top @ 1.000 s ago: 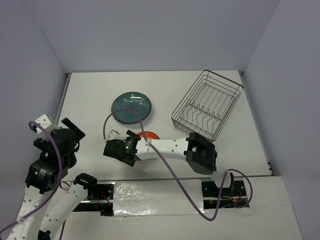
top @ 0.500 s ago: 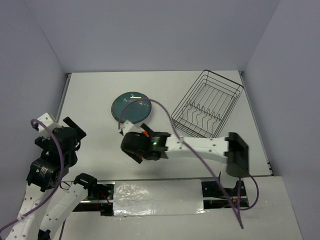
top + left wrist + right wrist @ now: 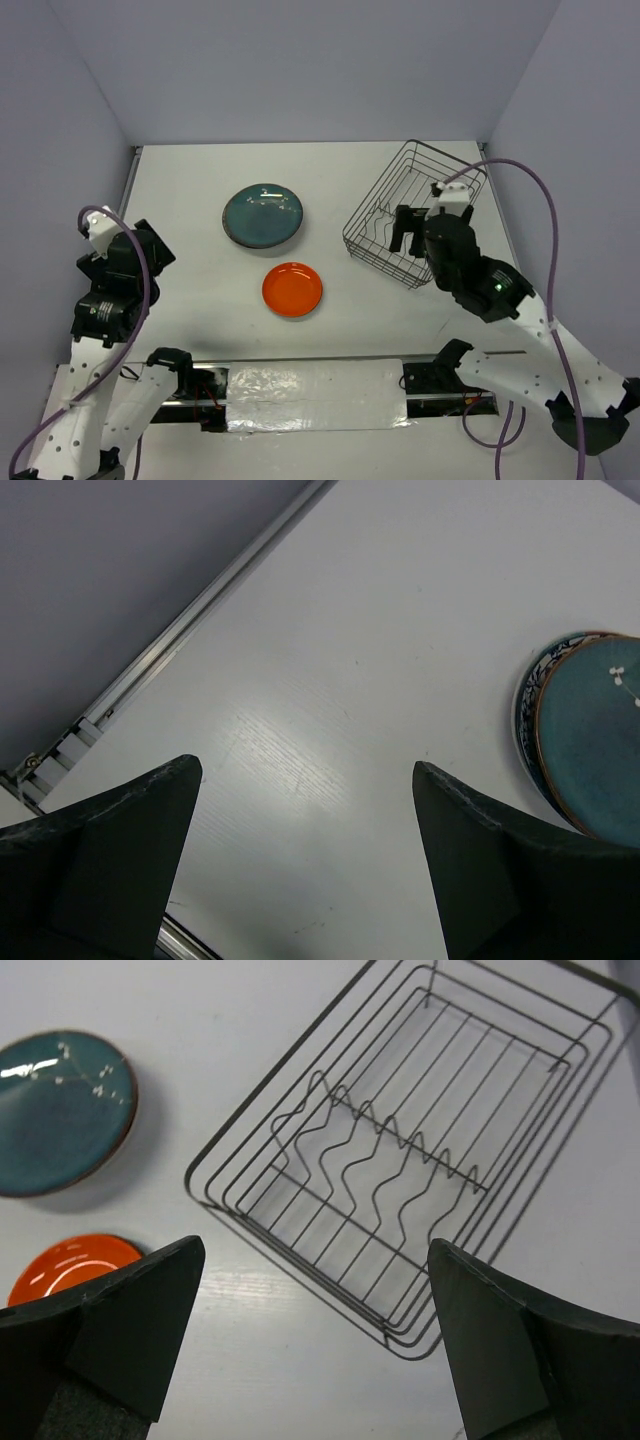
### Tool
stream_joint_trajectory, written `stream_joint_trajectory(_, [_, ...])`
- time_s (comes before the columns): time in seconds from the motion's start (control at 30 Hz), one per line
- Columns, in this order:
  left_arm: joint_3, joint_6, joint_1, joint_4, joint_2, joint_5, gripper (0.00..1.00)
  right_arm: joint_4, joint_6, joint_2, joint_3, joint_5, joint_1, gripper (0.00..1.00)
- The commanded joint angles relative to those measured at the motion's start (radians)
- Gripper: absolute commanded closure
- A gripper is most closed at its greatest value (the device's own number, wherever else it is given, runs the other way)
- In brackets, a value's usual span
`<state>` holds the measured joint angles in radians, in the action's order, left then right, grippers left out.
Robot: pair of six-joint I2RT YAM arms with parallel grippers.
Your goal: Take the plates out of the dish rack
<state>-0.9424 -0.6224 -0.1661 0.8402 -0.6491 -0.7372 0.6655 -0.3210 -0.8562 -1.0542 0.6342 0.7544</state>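
Our right gripper (image 3: 315, 1245) hangs over the dish rack (image 3: 400, 1190), jaws wide. Its slots look bare, with the teal plate (image 3: 263, 213) and orange plate (image 3: 292, 289) on the counter (image 3: 180, 200). We'd check each slot, then lift clear of the wire. The left gripper (image 3: 305, 765) is also wide.

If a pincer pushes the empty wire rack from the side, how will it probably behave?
The rack is thin open wire with nothing in it, so it is probably light and would likely slide on the smooth table. Its base looks wide and its sides low, so tipping seems unlikely.
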Motion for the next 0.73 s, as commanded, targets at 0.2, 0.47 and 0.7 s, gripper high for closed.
stream_joint_trajectory(0.2, [0.007,0.036,0.030,-0.056,0.101,0.033,0.00,0.163,-0.087,0.232,0.039,0.143,-0.087,0.00])
stream_joint_trajectory(0.47, [0.007,0.021,0.028,-0.047,0.151,0.018,0.00,0.189,-0.079,0.304,0.048,0.133,-0.087,0.00])
stream_joint_trajectory(0.7, [0.008,0.027,0.028,-0.055,0.141,0.030,0.00,0.172,-0.059,0.322,0.053,0.101,-0.087,0.00])
